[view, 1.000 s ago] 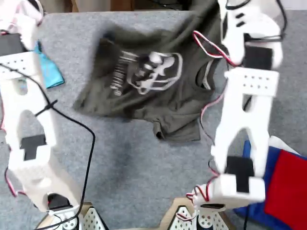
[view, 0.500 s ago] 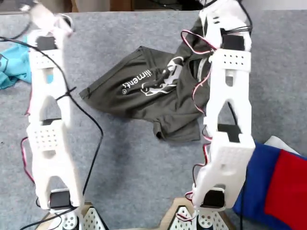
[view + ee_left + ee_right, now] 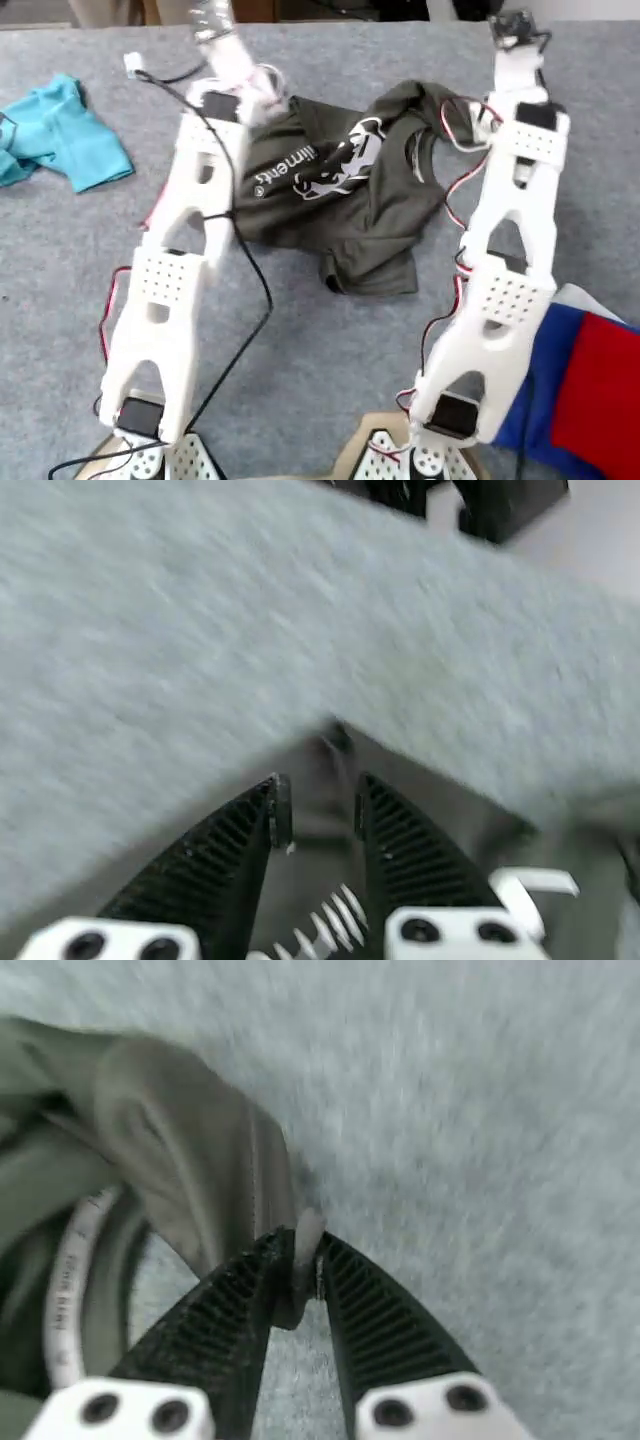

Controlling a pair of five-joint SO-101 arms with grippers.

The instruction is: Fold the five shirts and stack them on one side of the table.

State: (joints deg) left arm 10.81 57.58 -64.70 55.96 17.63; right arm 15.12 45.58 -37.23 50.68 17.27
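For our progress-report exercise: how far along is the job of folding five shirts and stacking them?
Looks done: a red shirt and a blue shirt lie folded together at the near right edge of the table. In hand: the rumpled dark shirt mid-table, pinched by the right claw. To do: folding it, plus the crumpled teal shirt at the far left. I cannot make out a fifth.
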